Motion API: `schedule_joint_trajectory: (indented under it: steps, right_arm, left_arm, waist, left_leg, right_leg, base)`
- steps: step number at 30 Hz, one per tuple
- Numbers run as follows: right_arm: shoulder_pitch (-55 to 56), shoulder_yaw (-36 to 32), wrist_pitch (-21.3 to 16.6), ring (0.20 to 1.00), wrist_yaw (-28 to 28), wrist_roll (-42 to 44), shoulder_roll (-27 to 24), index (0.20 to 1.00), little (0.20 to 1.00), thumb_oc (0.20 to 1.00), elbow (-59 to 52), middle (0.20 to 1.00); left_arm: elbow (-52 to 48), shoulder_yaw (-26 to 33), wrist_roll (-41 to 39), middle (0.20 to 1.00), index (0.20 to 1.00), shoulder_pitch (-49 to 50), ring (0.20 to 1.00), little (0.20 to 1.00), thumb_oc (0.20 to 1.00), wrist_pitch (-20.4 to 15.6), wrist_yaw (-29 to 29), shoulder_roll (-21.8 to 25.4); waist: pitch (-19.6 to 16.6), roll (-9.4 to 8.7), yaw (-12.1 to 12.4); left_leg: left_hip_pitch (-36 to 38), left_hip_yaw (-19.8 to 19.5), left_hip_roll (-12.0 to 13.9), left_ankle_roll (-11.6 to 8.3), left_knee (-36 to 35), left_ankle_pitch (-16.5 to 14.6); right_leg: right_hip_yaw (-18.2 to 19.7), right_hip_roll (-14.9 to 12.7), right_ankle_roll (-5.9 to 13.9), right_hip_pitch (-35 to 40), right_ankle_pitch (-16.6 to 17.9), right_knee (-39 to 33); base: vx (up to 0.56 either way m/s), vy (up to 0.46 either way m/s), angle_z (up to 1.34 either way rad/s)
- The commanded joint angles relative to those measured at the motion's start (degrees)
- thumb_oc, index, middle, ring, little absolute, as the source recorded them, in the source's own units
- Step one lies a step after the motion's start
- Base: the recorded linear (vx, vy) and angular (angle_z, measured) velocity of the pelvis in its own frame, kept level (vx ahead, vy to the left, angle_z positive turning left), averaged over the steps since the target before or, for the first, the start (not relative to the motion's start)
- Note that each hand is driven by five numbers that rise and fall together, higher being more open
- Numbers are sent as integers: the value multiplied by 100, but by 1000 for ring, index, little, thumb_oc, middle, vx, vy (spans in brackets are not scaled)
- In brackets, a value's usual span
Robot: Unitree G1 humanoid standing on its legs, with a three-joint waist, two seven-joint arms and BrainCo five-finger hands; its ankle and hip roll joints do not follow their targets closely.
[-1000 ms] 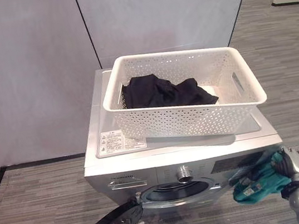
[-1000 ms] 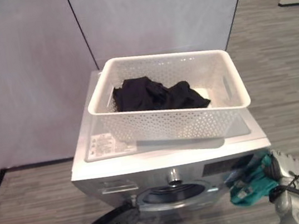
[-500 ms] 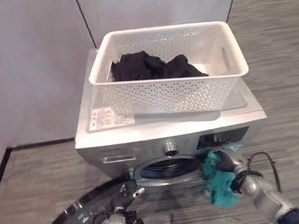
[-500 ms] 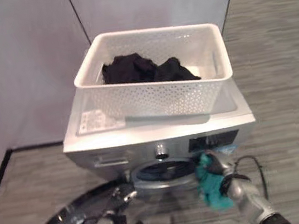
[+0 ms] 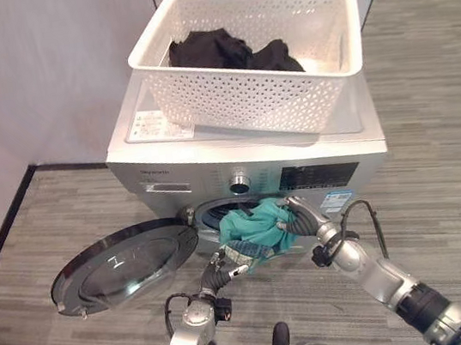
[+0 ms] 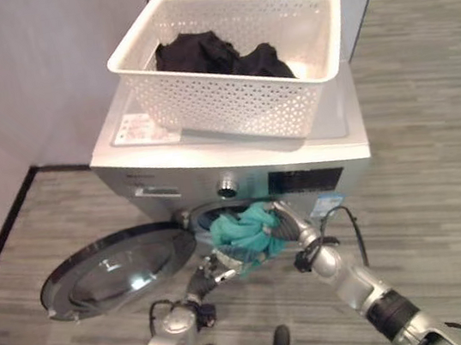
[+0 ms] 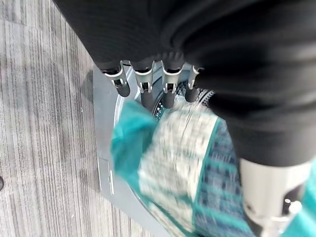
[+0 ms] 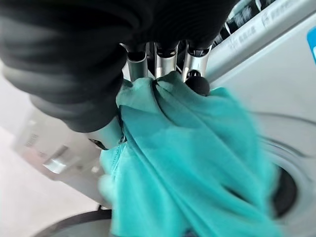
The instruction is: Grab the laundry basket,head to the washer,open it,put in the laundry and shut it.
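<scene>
- Swinging wide to the robot's left, the round glass washer door with a dark rim [image 5: 123, 265] lies open low over the grey striped wood-look floor [image 5: 43, 252], and bare floor runs on past its outer edge to the pale partition wall [image 5: 33, 72].
- Bare floor also lies on the far right of the silver front-loading washing machine [image 5: 210, 154], well clear of its side.
- Low in front of the drum mouth, the left hand [image 5: 217, 274] reaches up from below; its straight silver fingers [image 7: 148, 89] touch the lower fold of the teal cloth with a pale printed patch [image 5: 252, 230] without curling round it.
- That soft, crumpled teal garment hangs bunched at the round opening, in front of the drum; this piece of laundry is at the washer's mouth, not yet inside.
- To its right, the right hand [image 5: 299, 216] has its fingers [image 8: 163, 59] curled into the teal fabric, pinching a gathered fold and holding it against the opening.
- On the flat top of the machine stands the white perforated plastic laundry basket [image 5: 245, 92], rectangular with flared walls and a cut-out handle; its right front corner reaches the lid's edge.
- Inside the basket lies a rumpled black garment [image 5: 225, 50], heaped toward the back left.
</scene>
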Motion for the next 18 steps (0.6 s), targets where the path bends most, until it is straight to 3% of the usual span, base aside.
schedule_joint_trajectory:
  steps: [1, 8, 11, 18]
  right_arm:
    - [-62, -214, -463, 200, -198, 361, 173, 200, 200, 200, -502, 200]
    - [-164, -20, -494, 200, -240, 659, 373, 200, 200, 200, -720, 200]
    - [-354, 92, -661, 200, -369, 988, 397, 200, 200, 200, -774, 200]
    - [-742, 220, -920, 200, -464, 1511, 399, 200, 200, 200, -999, 200]
  left_arm:
    - [87, -244, 832, 1000, 1000, -217, 1000, 1000, 1000, -223, 226, -150]
    - [215, -564, 1680, 1000, 1000, -620, 1000, 1000, 1000, -167, 602, -266]
    - [-117, -1070, 2383, 1000, 1000, -953, 1000, 1000, 1000, -460, 815, -164]
    - [-216, -1457, 2727, 1000, 1000, -1266, 1000, 1000, 1000, -757, 948, -135]
  waist:
    - [-302, 22, 168]
    - [-291, 28, 161]
    - [-248, -28, 130]
    - [-148, -117, 72]
  left_leg:
    - [-432, -83, -9, 74, 437, -245]
    - [-172, -39, -50, 55, 31, -215]
    - [-106, 19, -46, 55, -120, -205]
    - [-109, 134, -47, 66, -195, -202]
  right_leg:
    - [171, -409, 600, 397, -674, 223]
    - [190, -414, 664, 425, -593, 214]
    - [217, -428, 727, 377, -503, 154]
    - [320, -437, 786, 234, -414, 166]
  base:
    - [26, 15, 24]
    - [0, 23, 0]
    - [-25, 9, -2]
    - [-35, 19, -12]
